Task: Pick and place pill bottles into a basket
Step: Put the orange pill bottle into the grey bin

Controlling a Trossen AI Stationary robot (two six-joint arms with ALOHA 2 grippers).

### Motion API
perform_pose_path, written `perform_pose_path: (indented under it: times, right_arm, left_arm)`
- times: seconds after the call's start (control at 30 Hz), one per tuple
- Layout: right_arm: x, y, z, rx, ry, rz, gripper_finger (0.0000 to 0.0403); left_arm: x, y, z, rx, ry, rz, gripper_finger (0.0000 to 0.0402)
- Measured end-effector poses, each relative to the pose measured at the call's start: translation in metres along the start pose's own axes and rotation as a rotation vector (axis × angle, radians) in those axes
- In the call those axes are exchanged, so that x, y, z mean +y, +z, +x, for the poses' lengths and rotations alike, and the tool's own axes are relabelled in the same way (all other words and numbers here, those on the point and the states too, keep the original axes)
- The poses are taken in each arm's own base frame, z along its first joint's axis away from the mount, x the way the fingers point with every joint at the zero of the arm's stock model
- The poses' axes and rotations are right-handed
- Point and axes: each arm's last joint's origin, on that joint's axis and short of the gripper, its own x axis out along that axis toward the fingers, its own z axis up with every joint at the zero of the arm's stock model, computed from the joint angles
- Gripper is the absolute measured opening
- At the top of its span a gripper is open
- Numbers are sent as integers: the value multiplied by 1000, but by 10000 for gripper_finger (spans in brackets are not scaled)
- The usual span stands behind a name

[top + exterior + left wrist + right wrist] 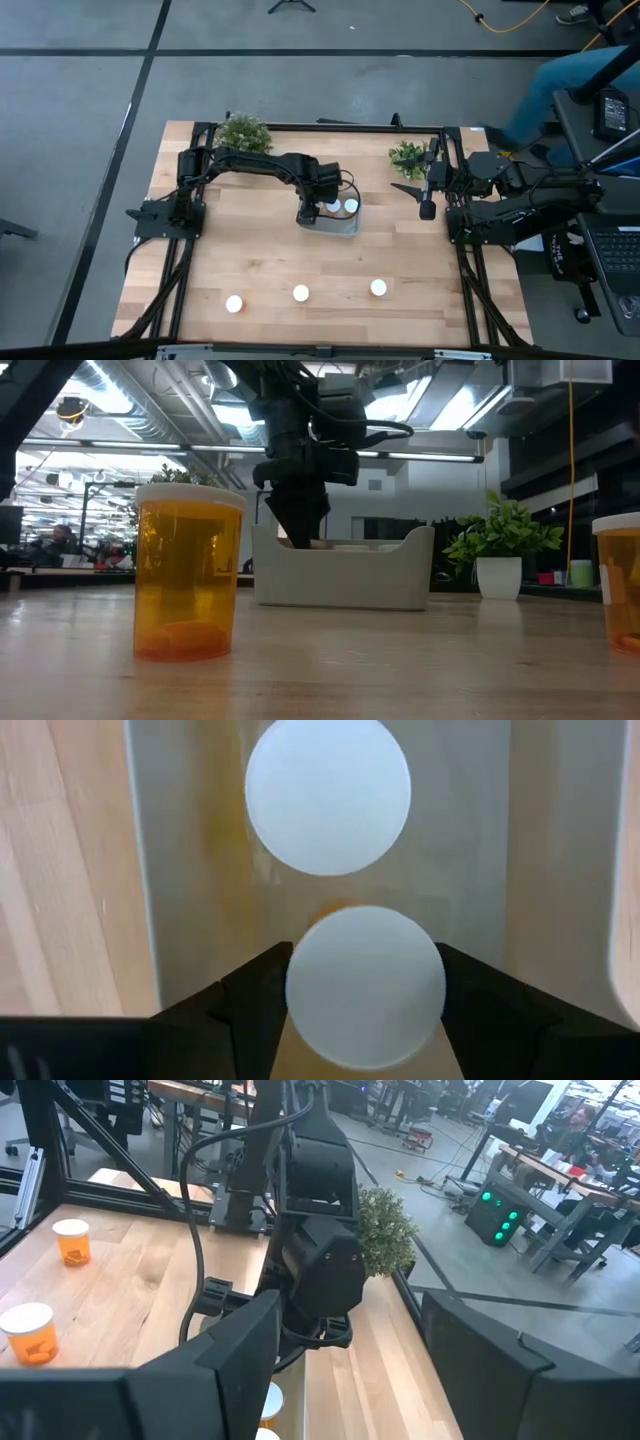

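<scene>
The pale basket (345,226) stands mid-table, also in the low view (345,575). My left gripper (309,211) reaches down into its left end, shut on a pill bottle with a white cap (365,985). Two more capped bottles (333,207) (350,206) stand in the basket; one shows ahead of the held one (328,795). Three bottles stand upright on the table near the front edge (234,303) (300,293) (378,288). My right gripper (427,208) waits open at the table's right, empty. My left gripper pinches the pill bottle between its two fingers (255,995), one on each side, just at the white cap's rim (295,990). The fingers come from above, pointing down. The bottle stands upright, cap up, inside the basket; I cannot tell whether its bottom rests on the floor.
Two green potted plants stand at the far edge (243,131) (407,157). Dark frame rails run along the left and right sides (180,270). In the low view one amber bottle (190,570) stands close in front and another at the right edge (620,585). A person's leg shows beyond the table (545,90).
</scene>
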Motion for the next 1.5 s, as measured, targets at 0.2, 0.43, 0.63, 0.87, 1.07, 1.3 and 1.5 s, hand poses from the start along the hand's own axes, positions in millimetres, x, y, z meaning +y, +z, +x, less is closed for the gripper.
perform_pose_path:
  times: [0.2, 0.43, 0.63, 0.87, 1.07, 1.3, 1.5]
  right_arm:
    - [0, -1, 0, 6, 1, -2, 245]
    - [0, -1, 0, 9, 2, -3, 245]
    - [2, -2, 0, 16, 41, -3, 245]
    - [2, -2, 0, 12, 72, -5, 245]
    - [3, -3, 0, 20, 74, -8, 245]
    - [5, -8, -1, 66, 127, -14, 245]
    - [15, -12, -4, 100, 340, 48, 245]
  left_arm:
    - [1, 0, 0, 1, 5, -12, 248]
    - [0, -1, 0, 9, 12, -26, 270]
    - [-3, -1, 0, 19, 8, -27, 283]
    - [-2, -1, -13, 60, 41, -32, 297]
    - [-2, 16, -47, -15, 68, -31, 302]
    - [-20, 35, -102, -56, 209, 8, 302]
    - [-46, 39, -157, -42, 480, -9, 302]
